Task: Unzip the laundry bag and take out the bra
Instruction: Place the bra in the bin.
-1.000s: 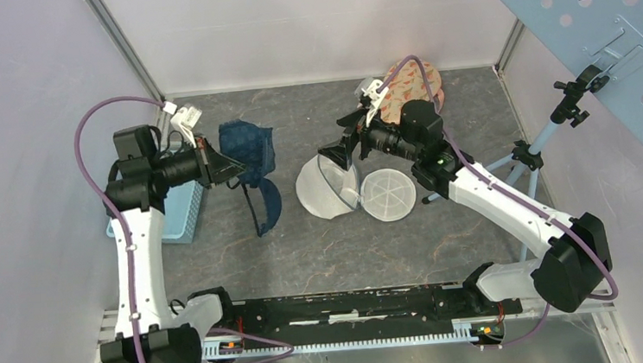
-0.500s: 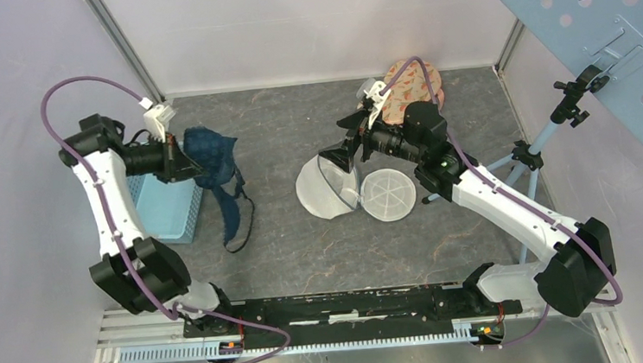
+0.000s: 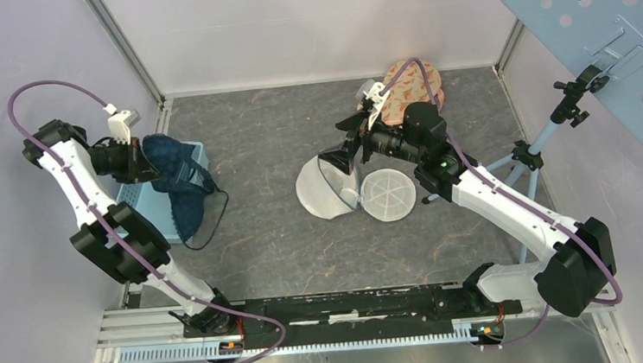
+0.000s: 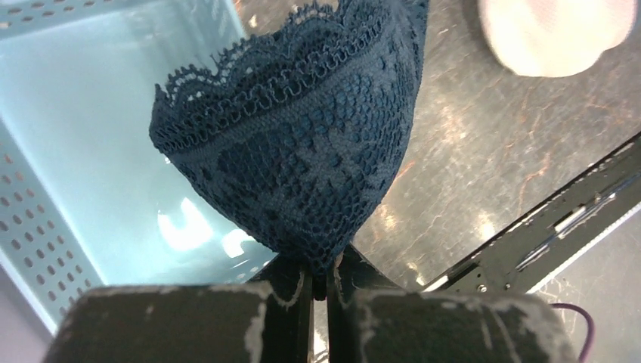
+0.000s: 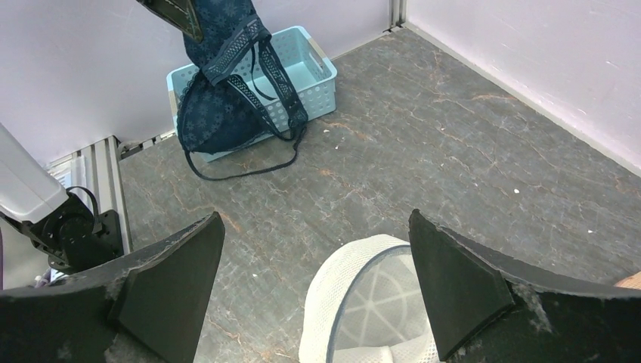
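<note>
Left wrist: scalloped navy lace bra [image 4: 295, 151]

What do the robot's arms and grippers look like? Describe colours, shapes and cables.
The left arm and right arm have white links with black joints. A purple cable runs along each. The left gripper and right gripper have black, wedge-shaped fingers with scuffed, greyish edges.
</note>
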